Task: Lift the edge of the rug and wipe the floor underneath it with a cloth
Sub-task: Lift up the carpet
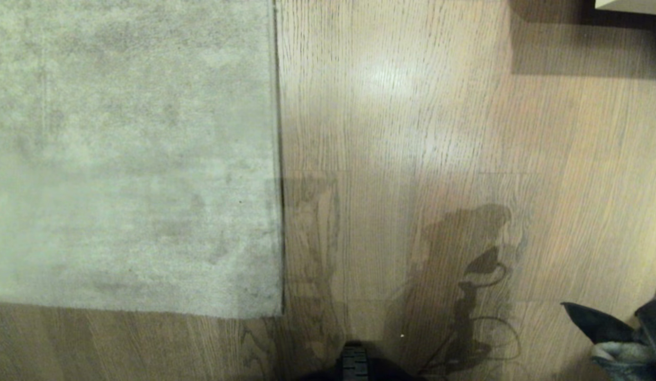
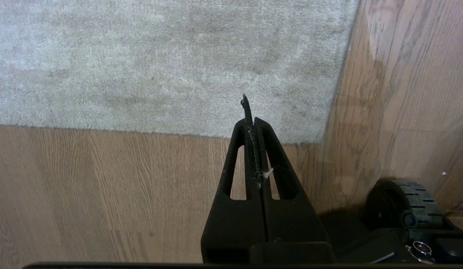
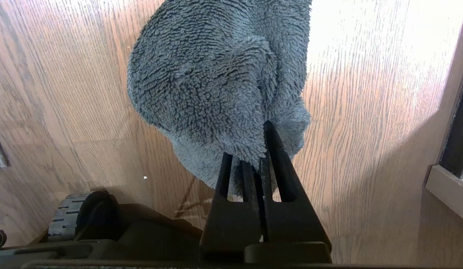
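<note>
I am looking at a short-pile, mottled matt rug edge [image 1: 277, 159] lying on slightly glossy wood-grain floor [image 1: 412, 132], while my matt black plastic right gripper [image 3: 262, 149] is pinching a fuzzy, looped grey-blue cloth [image 3: 216, 74] of soft fabric.

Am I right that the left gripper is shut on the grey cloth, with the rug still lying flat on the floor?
Not quite: the right gripper is the one shut on the cloth, as the right wrist view shows. The left gripper is shut on nothing, above the rug edge. The rug does lie flat on the floor.
</note>
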Motion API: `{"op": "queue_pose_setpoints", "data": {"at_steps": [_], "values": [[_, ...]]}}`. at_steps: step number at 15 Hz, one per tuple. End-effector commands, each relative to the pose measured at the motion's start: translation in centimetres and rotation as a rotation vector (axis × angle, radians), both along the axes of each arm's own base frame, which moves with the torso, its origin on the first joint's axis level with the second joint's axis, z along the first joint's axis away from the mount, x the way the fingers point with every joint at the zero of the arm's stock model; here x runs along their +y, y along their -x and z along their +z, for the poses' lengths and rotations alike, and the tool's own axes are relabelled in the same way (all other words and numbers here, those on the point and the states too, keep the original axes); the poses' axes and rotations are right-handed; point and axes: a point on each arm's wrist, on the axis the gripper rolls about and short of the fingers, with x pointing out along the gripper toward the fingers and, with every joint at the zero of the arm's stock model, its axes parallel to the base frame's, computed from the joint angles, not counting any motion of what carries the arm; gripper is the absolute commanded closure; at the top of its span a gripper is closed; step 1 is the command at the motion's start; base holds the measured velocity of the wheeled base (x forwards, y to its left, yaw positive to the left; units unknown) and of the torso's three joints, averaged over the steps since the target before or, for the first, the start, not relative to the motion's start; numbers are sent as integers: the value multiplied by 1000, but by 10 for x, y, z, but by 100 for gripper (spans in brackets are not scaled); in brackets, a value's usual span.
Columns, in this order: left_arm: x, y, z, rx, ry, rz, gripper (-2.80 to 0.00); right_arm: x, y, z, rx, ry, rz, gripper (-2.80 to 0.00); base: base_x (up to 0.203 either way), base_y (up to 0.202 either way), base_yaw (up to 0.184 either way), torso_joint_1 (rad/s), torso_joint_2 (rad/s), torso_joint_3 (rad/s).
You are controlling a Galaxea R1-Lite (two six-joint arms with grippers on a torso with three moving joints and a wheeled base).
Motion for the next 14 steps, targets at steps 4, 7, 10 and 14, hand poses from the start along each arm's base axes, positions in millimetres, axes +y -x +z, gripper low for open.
{"op": "queue_pose_setpoints", "data": {"at_steps": [4,7,10,14], "values": [[0,0,0,0,1,1,0,0,0,0,2,-1,0,0,0,0,0,0,0,0],[0,0,0,0,1,1,0,0,0,0,1,-1,0,0,0,0,0,0,0,0],[0,0,0,0,1,1,0,0,0,0,1,-1,1,0,0,0,0,0,0,0],[0,0,0,3,2,1,0,0,0,0,2,-1,0,0,0,0,0,0,0,0]]}}
